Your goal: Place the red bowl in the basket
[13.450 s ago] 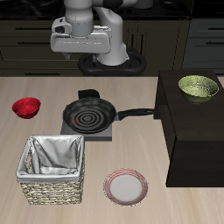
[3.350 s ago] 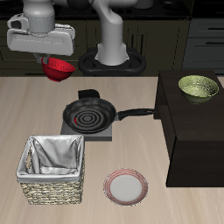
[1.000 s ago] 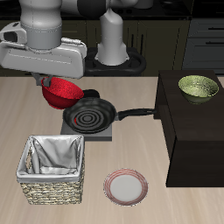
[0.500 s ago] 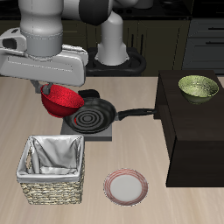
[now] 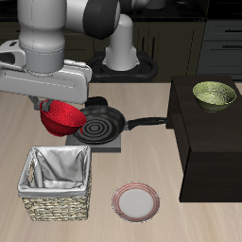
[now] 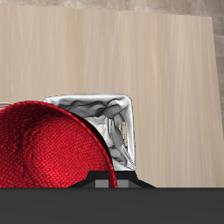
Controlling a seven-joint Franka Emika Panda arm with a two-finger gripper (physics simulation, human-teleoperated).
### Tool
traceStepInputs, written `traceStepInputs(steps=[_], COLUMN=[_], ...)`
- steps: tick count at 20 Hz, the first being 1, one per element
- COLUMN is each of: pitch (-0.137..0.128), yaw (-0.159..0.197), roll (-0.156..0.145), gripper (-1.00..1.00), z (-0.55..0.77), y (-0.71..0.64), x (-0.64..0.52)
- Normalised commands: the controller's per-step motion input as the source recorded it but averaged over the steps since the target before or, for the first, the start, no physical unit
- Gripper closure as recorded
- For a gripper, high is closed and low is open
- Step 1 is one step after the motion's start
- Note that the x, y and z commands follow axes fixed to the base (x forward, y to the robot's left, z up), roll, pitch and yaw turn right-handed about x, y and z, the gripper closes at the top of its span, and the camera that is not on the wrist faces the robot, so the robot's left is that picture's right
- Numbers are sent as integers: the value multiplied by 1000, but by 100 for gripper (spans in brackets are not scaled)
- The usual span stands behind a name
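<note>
The red bowl (image 5: 64, 117) hangs tilted in my gripper (image 5: 53, 102), which is shut on its rim, in the air above the table. The bowl is just behind and above the back edge of the basket (image 5: 59, 183), a square wicker basket with a grey-white cloth lining near the table's front. In the wrist view the red bowl (image 6: 48, 149) fills the near field and the basket's lining (image 6: 101, 118) shows beyond it. My fingers are mostly hidden behind the gripper body.
A black frying pan (image 5: 98, 123) sits on a small burner just behind the basket, its handle pointing toward a dark cabinet (image 5: 213, 142) that carries an olive-green bowl (image 5: 215, 95). A pink-rimmed white plate (image 5: 136, 201) lies beside the basket near the front edge.
My gripper has lifted the red bowl off the left of the table and carried it right and forward to just behind the basket. Nothing else has moved.
</note>
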Motion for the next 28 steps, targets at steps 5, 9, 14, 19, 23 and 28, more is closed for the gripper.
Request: traceStepInputs(steps=[5, 9, 14, 19, 23, 28], pitch=[34, 30, 31, 28, 26, 17], yaw=[4, 6, 17, -11, 13, 19], roll=[-9, -10, 0, -2, -9, -24], gripper=[100, 100, 100, 100, 100, 100], z=[-325, -296, -289, -245, -222, -161], y=[-78, -72, 15, -33, -19, -50], x=[69, 75, 63, 53, 38, 29])
